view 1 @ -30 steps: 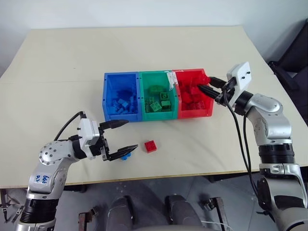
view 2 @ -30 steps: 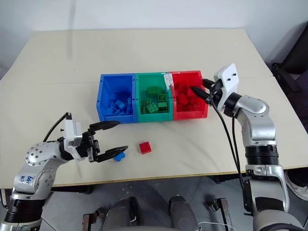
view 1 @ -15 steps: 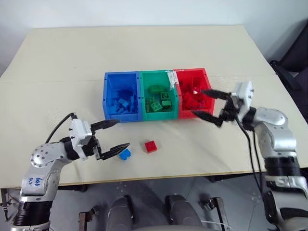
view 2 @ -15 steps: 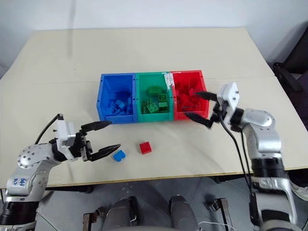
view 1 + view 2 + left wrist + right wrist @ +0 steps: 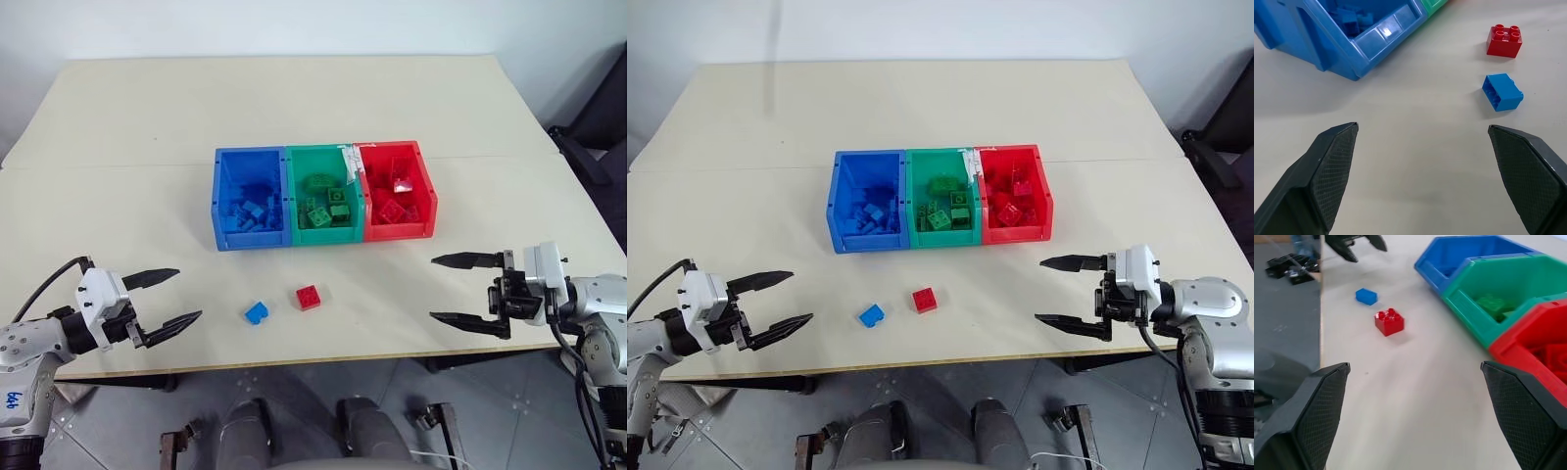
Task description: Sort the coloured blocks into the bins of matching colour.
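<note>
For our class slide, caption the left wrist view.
Open left gripper faces a red block, a blue block and the blue bin.

The right claw (image 5: 470,291), a second ago nearly shut over the red bin (image 5: 397,196) at the frame's centre right, has pulled back to the lower right and now gapes wide, empty. The left claw (image 5: 164,301) has slid from beside the blue block (image 5: 257,312) to the lower left edge of the worktop (image 5: 294,108).

Beige table (image 5: 294,108), pale wall (image 5: 294,24), perhaps grey floor (image 5: 294,392).
</note>
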Controlling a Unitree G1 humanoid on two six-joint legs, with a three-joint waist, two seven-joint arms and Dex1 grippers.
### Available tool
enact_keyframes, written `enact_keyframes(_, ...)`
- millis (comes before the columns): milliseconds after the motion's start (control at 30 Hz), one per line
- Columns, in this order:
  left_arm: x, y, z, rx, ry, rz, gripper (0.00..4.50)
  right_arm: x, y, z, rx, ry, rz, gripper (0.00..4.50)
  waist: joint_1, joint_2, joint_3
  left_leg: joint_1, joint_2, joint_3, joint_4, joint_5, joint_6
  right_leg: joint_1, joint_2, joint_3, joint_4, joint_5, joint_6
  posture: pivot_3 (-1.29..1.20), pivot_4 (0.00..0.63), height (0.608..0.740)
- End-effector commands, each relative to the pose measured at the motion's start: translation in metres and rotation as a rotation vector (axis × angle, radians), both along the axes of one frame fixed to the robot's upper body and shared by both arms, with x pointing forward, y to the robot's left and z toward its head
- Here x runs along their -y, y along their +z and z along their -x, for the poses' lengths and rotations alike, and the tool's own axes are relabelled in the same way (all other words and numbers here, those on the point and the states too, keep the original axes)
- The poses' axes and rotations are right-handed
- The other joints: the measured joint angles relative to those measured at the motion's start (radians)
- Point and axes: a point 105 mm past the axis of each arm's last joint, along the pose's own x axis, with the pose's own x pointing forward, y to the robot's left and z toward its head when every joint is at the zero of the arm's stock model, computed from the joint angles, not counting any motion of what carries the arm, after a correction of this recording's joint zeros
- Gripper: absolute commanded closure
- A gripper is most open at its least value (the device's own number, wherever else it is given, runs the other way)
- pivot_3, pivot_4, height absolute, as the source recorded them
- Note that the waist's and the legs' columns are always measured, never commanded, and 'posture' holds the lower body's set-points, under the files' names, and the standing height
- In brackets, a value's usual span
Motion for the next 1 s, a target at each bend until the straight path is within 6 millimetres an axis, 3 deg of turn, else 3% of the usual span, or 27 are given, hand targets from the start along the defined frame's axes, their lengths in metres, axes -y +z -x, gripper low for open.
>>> enact_keyframes(33,0.024,0.012,0.001,0.022,-0.091,-0.026,0.00,0.003,0.002,0.003,0.034,0.020,0.026,0.02,0.000,0.000,0.000,0.000,0.000,0.000,0.000,0.000,0.000,0.000,0.000,0.000,0.000,0.000,0.000,0.00,0.150,0.740)
enact_keyframes(100,0.050,0.019,0.002,0.010,-0.161,-0.013,0.00,0.000,0.001,0.002,0.036,0.023,0.025,0.02,0.002,0.000,0.000,0.000,0.000,0.000,0.000,0.000,0.000,0.001,0.000,0.000,-0.001,0.000,0.000,0.00,0.150,0.740)
enact_keyframes(267,0.091,0.020,0.007,-0.038,-0.247,-0.044,0.00,-0.007,-0.001,0.004,0.019,0.037,0.015,0.02,0.001,0.000,0.000,0.000,0.000,-0.001,0.001,0.000,0.000,0.002,0.001,0.000,-0.001,0.000,0.000,0.00,0.150,0.740)
enact_keyframes(567,0.155,0.001,-0.012,-0.104,-0.248,-0.147,0.00,-0.017,-0.003,0.011,0.008,0.047,0.009,0.02,0.006,0.000,0.000,0.001,-0.001,-0.003,0.004,0.000,0.000,0.004,0.002,0.001,0.000,0.000,0.001,0.00,0.150,0.740)
enact_keyframes(667,0.165,-0.007,-0.021,-0.101,-0.244,-0.178,0.00,-0.022,-0.002,0.017,0.011,0.049,0.003,0.02,0.009,0.000,0.000,0.001,-0.001,-0.003,0.004,0.000,0.000,0.004,0.002,0.001,0.000,0.000,0.001,0.00,0.150,0.740)
enact_keyframes(900,0.161,-0.013,-0.039,-0.102,-0.187,-0.226,0.00,-0.023,-0.001,0.026,0.012,0.009,-0.008,0.02,0.013,0.000,0.000,0.001,0.000,-0.004,0.004,0.000,0.000,0.004,0.002,0.001,0.001,0.000,0.001,0.00,0.150,0.740)
enact_keyframes(1000,0.163,-0.017,-0.038,-0.111,-0.209,-0.232,0.60,-0.022,-0.002,0.027,0.014,-0.008,-0.009,0.00,0.021,0.000,0.000,0.001,0.000,-0.004,0.005,0.000,0.000,0.004,0.002,0.001,0.001,0.000,0.001,0.00,0.150,0.740)
